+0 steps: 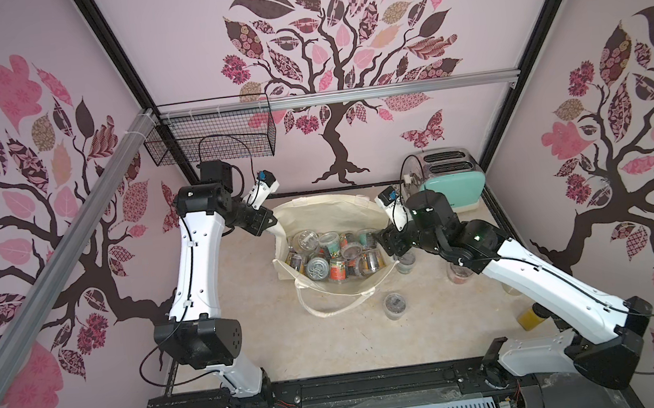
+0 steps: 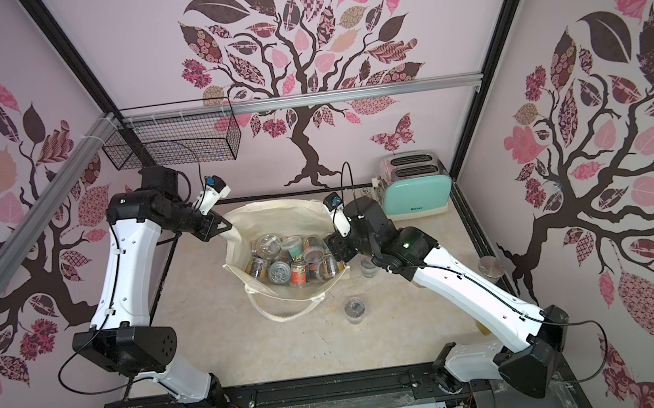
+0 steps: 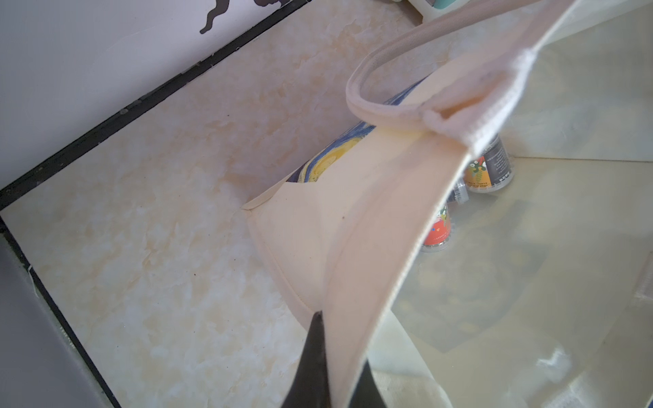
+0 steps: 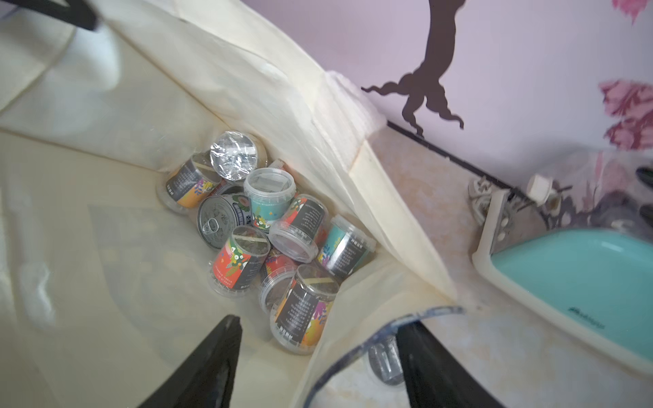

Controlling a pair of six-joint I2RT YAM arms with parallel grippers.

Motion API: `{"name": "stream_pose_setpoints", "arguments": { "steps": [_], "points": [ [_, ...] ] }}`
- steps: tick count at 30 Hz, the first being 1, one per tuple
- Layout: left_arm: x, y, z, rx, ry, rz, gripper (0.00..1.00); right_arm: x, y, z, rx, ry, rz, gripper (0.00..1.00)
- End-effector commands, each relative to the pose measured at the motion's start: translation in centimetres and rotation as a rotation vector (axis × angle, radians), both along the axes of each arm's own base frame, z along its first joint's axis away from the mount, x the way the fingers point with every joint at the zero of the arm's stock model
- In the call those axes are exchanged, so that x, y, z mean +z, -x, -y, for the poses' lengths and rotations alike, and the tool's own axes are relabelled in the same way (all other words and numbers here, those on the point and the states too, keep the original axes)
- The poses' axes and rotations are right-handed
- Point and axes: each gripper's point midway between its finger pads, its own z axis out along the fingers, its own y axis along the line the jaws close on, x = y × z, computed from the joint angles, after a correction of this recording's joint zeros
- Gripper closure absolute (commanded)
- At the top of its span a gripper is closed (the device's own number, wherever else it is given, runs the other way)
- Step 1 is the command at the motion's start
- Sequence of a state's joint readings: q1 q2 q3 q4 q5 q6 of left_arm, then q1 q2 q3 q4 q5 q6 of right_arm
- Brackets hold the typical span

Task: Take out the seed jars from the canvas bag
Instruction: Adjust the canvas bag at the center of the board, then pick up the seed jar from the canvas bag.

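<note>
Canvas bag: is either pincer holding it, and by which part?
The left pincer is shut on the canvas bag, pinching the fabric of its top rim. The right pincer stands open, holding nothing.

canvas bag (image 1: 330,209) 1 | toaster (image 1: 464,190) 1 | wire basket (image 1: 219,142) 1 | seed jars (image 1: 394,304) 12+

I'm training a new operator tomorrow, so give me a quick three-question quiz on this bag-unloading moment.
1. True or false: the jaws of the left arm are clamped on the rim of the canvas bag.
2. The jaws of the right arm are: A) open; B) shut on a jar; C) shut on a strap handle.
3. Where do most of the seed jars lie?
Key: 1 true; 2 A; 3 inside the bag.
</note>
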State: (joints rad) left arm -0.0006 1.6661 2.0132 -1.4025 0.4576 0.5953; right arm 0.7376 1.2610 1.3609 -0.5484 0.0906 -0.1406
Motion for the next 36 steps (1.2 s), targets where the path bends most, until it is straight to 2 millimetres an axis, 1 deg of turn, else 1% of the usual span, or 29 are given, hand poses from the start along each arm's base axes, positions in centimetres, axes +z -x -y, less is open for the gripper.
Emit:
{"name": "stream_pose_setpoints", "arguments": {
  "steps": [1, 2, 5, 8, 9, 11, 13, 18, 21, 24, 28, 33, 36],
  "points": [
    [4.6, -0.9, 1.9, -0.091, 0.083, 0.192, 1.00, 2.7, 2.0, -1.7, 0.288, 0.117, 0.218, 0.27],
    [4.9, -0.7, 2.0, -0.095, 0.085, 0.199, 1.00, 2.4, 2.5, -2.3, 0.358, 0.140, 0.224, 0.28],
    [5.2, -0.1, 2.1, -0.116, 0.088, 0.203, 1.00, 2.0, 2.9, -3.9, 0.454, 0.162, 0.191, 0.30],
    [5.0, 0.5, 2.4, -0.134, 0.096, 0.195, 1.00, 1.6, 3.7, -5.9, 0.575, 0.199, 0.200, 0.32],
    [4.9, 0.6, 2.5, -0.141, 0.101, 0.192, 1.00, 1.5, 3.8, -6.5, 0.605, 0.219, 0.221, 0.32],
    [4.8, 1.0, 2.8, -0.157, 0.115, 0.186, 1.00, 0.6, 3.8, -7.5, 0.660, 0.268, 0.235, 0.32],
    [5.0, 1.4, 3.0, -0.172, 0.128, 0.189, 1.00, -0.2, 3.3, -8.1, 0.690, 0.337, 0.249, 0.32],
    [5.6, 1.8, 3.6, -0.195, 0.166, 0.194, 1.00, -4.5, 1.5, -8.7, 0.701, 0.568, 0.241, 0.29],
    [5.8, 2.0, 3.8, -0.202, 0.179, 0.194, 1.00, -7.4, 0.7, -8.4, 0.717, 0.676, 0.187, 0.24],
    [6.0, 2.1, 3.9, -0.207, 0.185, 0.197, 1.00, -9.7, -0.3, -8.0, 0.718, 0.776, 0.143, 0.17],
    [6.1, 2.5, 4.2, -0.223, 0.207, 0.191, 1.00, -11.6, -1.4, -8.1, 0.713, 0.847, 0.102, 0.13],
    [6.2, 3.1, 4.6, -0.249, 0.222, 0.187, 1.00, -14.0, -3.8, -8.6, 0.658, 0.921, 0.090, 0.11],
    [6.1, 3.3, 4.6, -0.259, 0.220, 0.188, 1.00, -14.6, -4.8, -9.3, 0.626, 0.917, 0.090, 0.10]
  ]
}}
